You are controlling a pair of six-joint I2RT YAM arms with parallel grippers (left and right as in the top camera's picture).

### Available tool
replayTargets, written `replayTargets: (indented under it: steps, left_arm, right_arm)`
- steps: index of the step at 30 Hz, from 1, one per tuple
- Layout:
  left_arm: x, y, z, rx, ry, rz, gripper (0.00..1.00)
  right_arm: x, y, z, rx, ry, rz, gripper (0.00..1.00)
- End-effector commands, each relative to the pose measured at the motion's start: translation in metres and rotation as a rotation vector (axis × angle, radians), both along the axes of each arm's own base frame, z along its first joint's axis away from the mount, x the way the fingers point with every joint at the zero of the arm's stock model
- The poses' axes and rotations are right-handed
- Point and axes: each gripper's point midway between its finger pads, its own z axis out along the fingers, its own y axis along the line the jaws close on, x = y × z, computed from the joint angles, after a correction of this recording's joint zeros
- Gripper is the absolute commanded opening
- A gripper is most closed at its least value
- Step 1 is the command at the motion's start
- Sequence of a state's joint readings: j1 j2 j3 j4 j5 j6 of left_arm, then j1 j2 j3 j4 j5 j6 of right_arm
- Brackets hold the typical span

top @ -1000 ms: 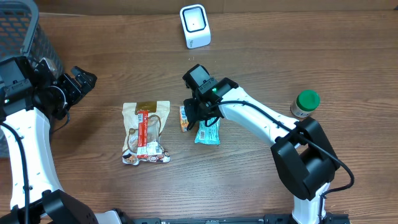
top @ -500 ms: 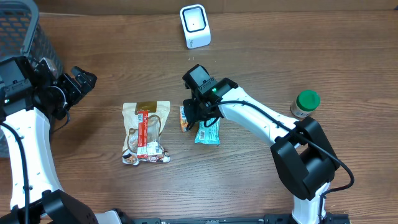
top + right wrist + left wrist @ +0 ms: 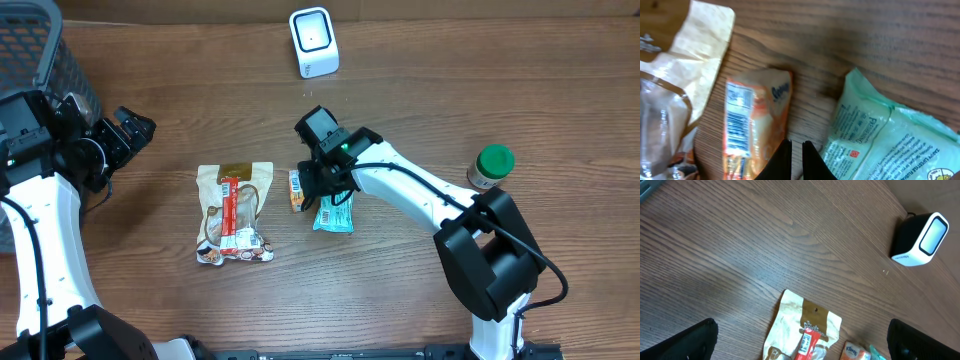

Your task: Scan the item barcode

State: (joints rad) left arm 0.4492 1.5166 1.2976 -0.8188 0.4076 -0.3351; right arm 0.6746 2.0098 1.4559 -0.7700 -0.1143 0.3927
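Three items lie mid-table: an orange tissue pack point(image 3: 296, 190) with its barcode facing up point(image 3: 740, 125), a teal packet point(image 3: 335, 213) point(image 3: 890, 140), and a beige snack bag point(image 3: 235, 212) point(image 3: 807, 325) with a red bar on it. The white scanner point(image 3: 313, 41) point(image 3: 920, 239) stands at the back. My right gripper point(image 3: 322, 187) point(image 3: 796, 144) is shut and holds nothing. It points down at the bare wood between the tissue pack and the teal packet. My left gripper point(image 3: 135, 128) point(image 3: 801, 330) hangs wide open at the far left, well away from the items.
A grey mesh basket point(image 3: 30, 50) sits at the back left corner. A green-lidded jar point(image 3: 491, 166) stands on the right, beside the right arm.
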Motion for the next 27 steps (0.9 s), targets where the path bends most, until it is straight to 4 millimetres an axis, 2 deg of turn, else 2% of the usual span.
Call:
replayTargets:
  steps: [1,8,27]
  left_arm:
    - [0.0,0.001,0.008,0.007,-0.021,0.005,1.0]
    - [0.0,0.001,0.008,0.007,-0.021,0.005,0.99]
    - [0.0,0.001,0.008,0.007,-0.021,0.005,0.99]
  right_arm:
    - [-0.003,-0.002,-0.009,-0.007,0.018,-0.003,0.11]
    - [-0.008,0.012,-0.005,0.07,0.047,0.022,0.11]
    - [-0.01,0.019,-0.002,0.108,0.062,0.035,0.12]
